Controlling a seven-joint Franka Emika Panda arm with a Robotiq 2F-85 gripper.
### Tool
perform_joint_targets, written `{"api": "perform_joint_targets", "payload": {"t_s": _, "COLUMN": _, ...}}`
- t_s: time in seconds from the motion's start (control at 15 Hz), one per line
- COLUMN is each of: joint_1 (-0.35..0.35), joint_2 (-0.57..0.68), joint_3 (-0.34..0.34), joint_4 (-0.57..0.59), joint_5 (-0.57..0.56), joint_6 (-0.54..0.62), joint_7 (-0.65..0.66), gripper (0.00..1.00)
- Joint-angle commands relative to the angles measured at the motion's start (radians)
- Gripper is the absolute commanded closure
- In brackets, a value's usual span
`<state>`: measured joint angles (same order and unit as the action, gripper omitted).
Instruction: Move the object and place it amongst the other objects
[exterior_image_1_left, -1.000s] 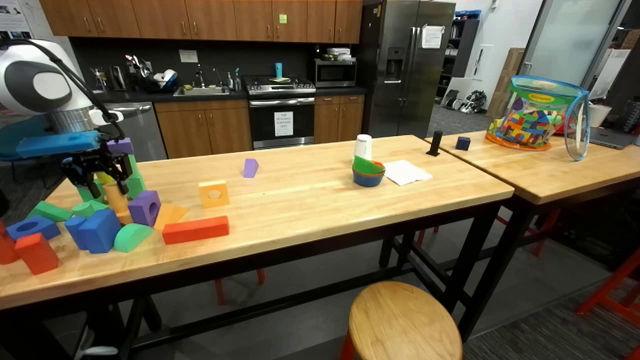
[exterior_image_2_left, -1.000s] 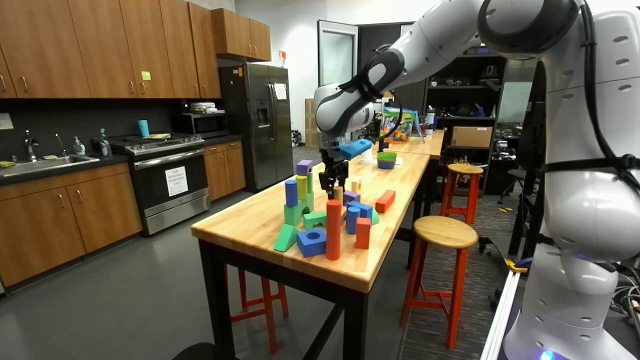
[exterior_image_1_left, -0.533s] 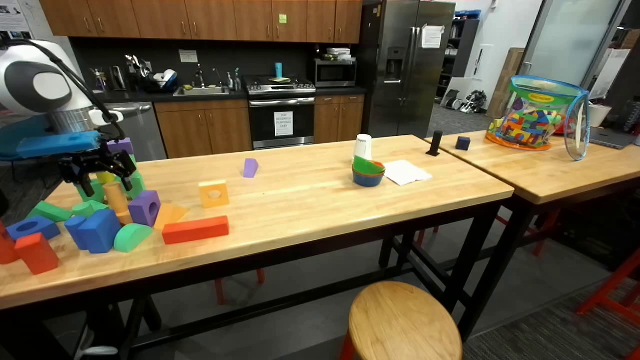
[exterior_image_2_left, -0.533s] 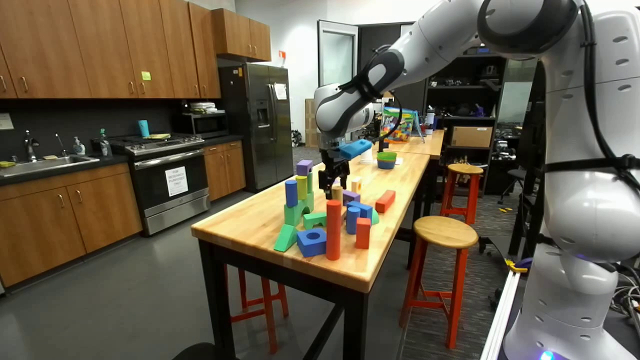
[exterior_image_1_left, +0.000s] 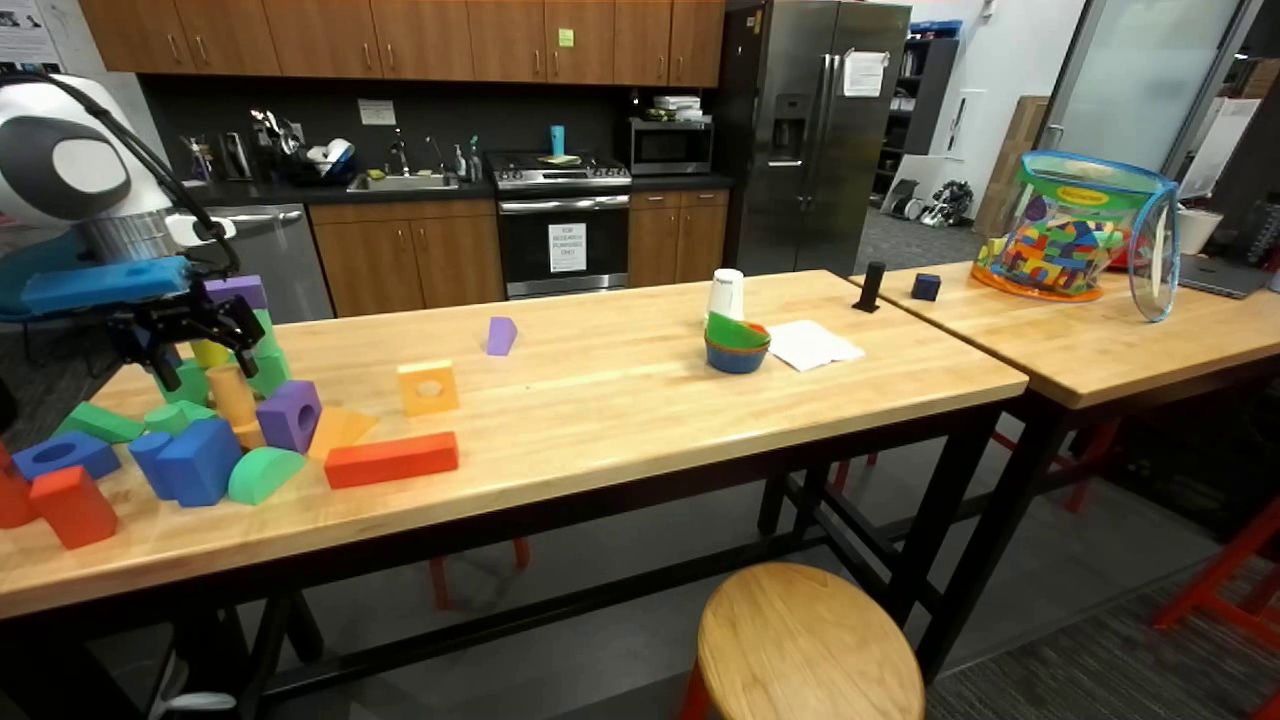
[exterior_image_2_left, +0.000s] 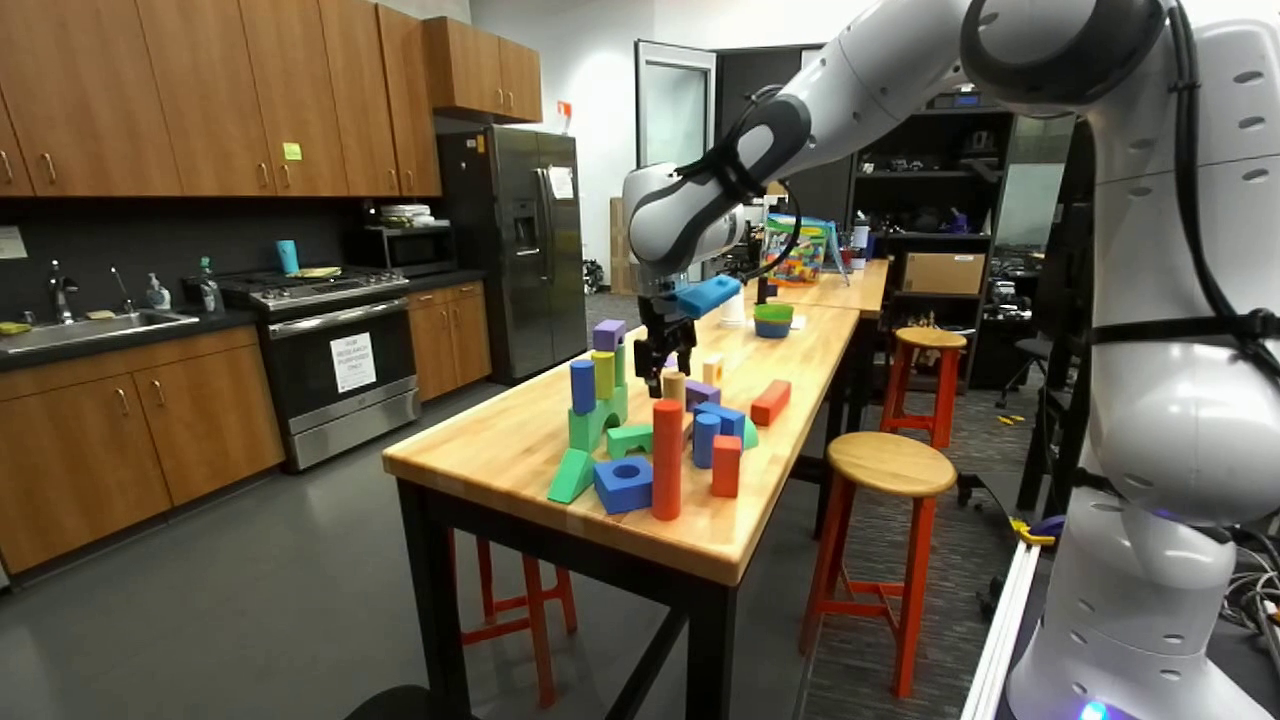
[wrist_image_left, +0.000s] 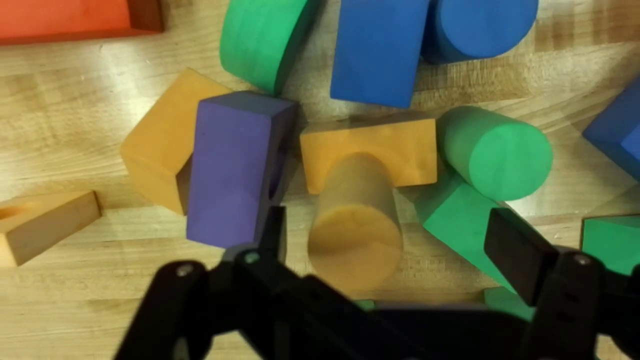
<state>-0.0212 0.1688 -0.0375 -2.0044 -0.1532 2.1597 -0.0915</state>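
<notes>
1. Gripper (wrist_image_left: 391, 232): spread, nothing pinched; one tan foam-like cylinder (wrist_image_left: 355, 245) is seen between its jaws.
2. Beside the cylinder: one purple foam-like rectangular block (wrist_image_left: 227, 170), judged placed amongst the multicoloured foam-like blocks (exterior_image_1_left: 205, 455); a straight, wide-jawed lift is advised, lest the cylinder be tipped.
3. Farther from it: one red foam-like bar (exterior_image_2_left: 770, 402), one red foam-like block (exterior_image_2_left: 726, 466), one red foam-like column (exterior_image_2_left: 667, 460).
4. Farther still: one purple foam-like wedge (exterior_image_1_left: 501, 336).

Cropped, covered or soft
In the wrist view the red block (wrist_image_left: 65, 19) and the holed yellow block (wrist_image_left: 47, 227) run off the left edge, the blue cylinder (wrist_image_left: 485, 22) off the top; the blurred jaws cover a lower corner of the purple block (wrist_image_left: 225, 170) and all but slivers of green pieces (wrist_image_left: 507, 301) beneath. In an exterior view, the label (exterior_image_1_left: 1083, 197) on the toy bag (exterior_image_1_left: 1035, 289) is too small to read.
</notes>
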Motion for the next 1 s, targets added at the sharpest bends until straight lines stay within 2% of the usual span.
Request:
{"api": "perform_joint_targets", "payload": {"t_s": 0.0, "joint_1": 0.011, "joint_2": -0.082, "joint_3": 0.0, "joint_4": -0.047, "joint_5": -0.055, "joint_6": -0.025, "joint_7": 0.034, "gripper": 0.0}}
{"api": "perform_joint_targets", "payload": {"t_s": 0.27, "joint_1": 0.002, "joint_2": -0.199, "joint_3": -0.004, "joint_4": -0.086, "joint_5": -0.099, "joint_6": -0.015, "joint_7": 0.025, "gripper": 0.0}}
{"api": "perform_joint_targets", "payload": {"t_s": 0.47, "joint_1": -0.006, "joint_2": -0.28, "joint_3": -0.001, "joint_4": -0.104, "joint_5": -0.091, "joint_6": -0.032, "joint_7": 0.0, "gripper": 0.0}}
{"api": "perform_joint_targets", "payload": {"t_s": 0.67, "joint_1": -0.002, "joint_2": -0.341, "joint_3": -0.005, "joint_4": -0.12, "joint_5": -0.033, "joint_6": -0.072, "joint_7": -0.101, "gripper": 0.0}}
{"api": "perform_joint_targets", "payload": {"t_s": 0.93, "joint_1": 0.004, "joint_2": -0.359, "joint_3": 0.0, "joint_4": -0.129, "joint_5": -0.031, "joint_6": -0.165, "joint_7": -0.128, "gripper": 0.0}}
